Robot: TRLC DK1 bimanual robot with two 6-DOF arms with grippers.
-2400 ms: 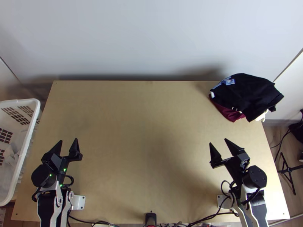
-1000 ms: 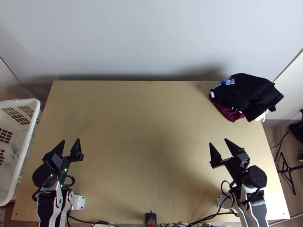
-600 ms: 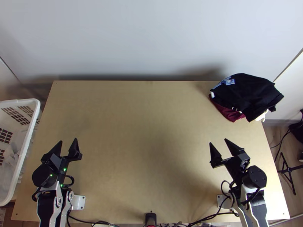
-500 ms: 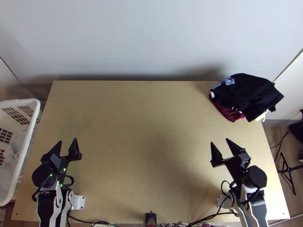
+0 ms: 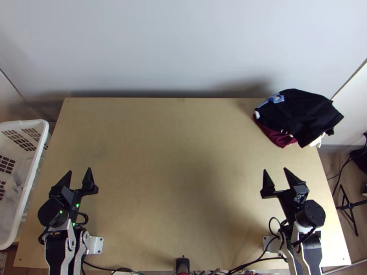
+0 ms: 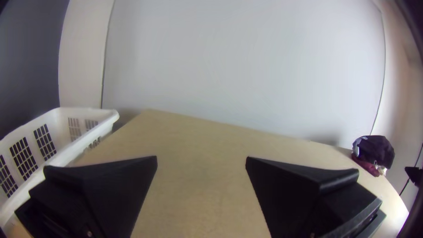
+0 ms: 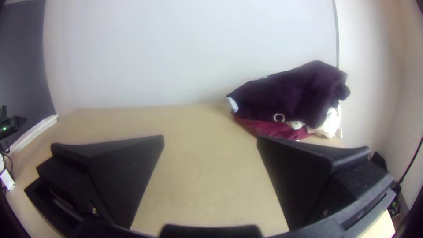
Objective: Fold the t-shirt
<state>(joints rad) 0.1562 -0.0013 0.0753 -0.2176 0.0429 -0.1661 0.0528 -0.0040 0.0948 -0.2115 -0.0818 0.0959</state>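
Note:
A bunched pile of cloth [image 5: 298, 114] lies at the table's far right corner, black on top with dark red and white cloth beneath; which piece is the t-shirt I cannot tell. My left gripper [image 5: 79, 172] is open over the near left of the table, far from the pile. My right gripper [image 5: 275, 170] stands open on the near right, short of the pile. In the left wrist view the left gripper [image 6: 201, 159] has nothing between its fingers, and the pile [image 6: 374, 150] is far off. The right wrist view shows the right gripper [image 7: 210, 137] empty, the pile [image 7: 291, 94] beyond it.
A white plastic basket [image 5: 40, 160] with pale cloth [image 5: 16, 183] inside stands along the table's left edge. A wall [image 5: 183, 46] rises behind the table [image 5: 174, 151]. Cables [image 5: 257, 263] run along the near edge between the arms' bases.
My right gripper has shifted a little to the right and turned slightly, still open. The left gripper has moved very slightly left. The pile lies as before.

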